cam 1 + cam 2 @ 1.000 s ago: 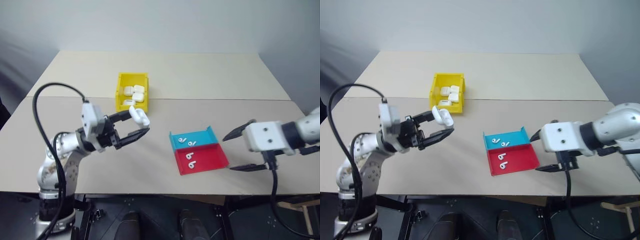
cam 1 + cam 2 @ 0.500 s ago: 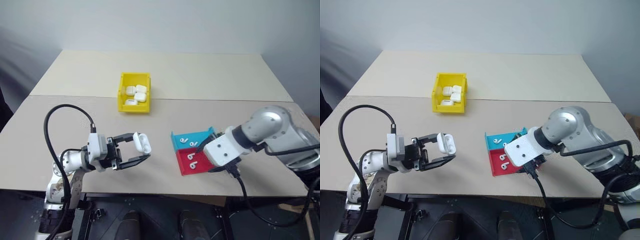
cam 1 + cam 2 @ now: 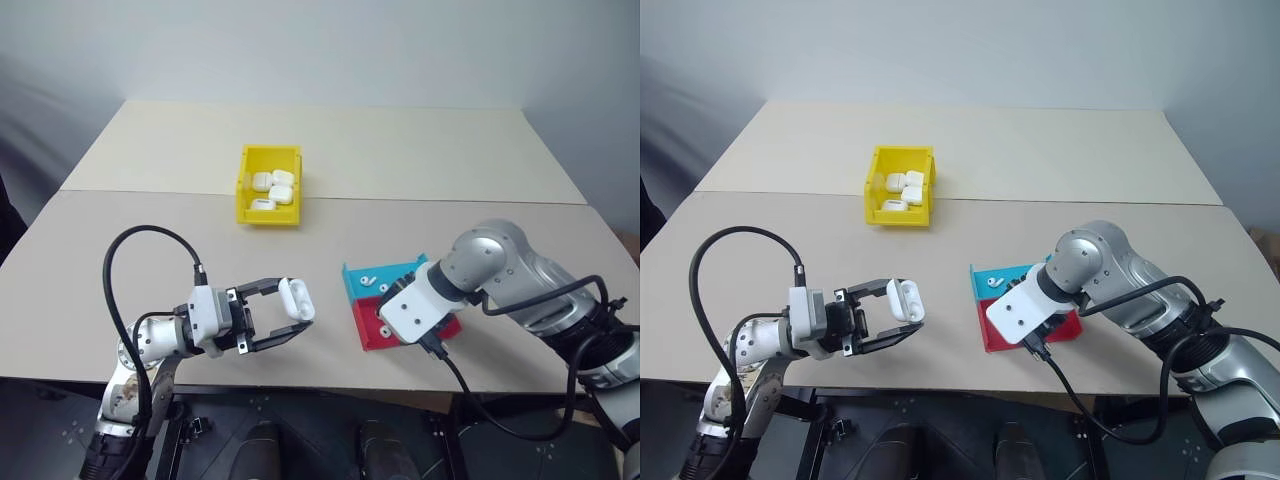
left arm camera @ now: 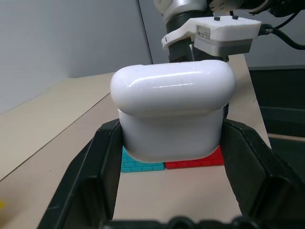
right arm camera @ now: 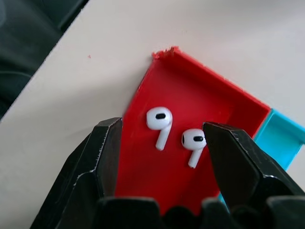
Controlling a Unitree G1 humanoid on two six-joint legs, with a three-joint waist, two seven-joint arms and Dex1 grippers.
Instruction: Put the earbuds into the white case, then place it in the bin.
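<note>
- Gripping the white case (image 4: 172,114) between its 2 fingers, the left end effector (image 3: 283,312) hangs over the counter (image 3: 420,150).
- Right end effector (image 5: 162,143), jaws apart, hovers over the red tray (image 5: 228,109), straddling 2 earbuds (image 5: 158,121).
- Yellow bin (image 3: 245,190) sits farther back, with white cases inside.
</note>
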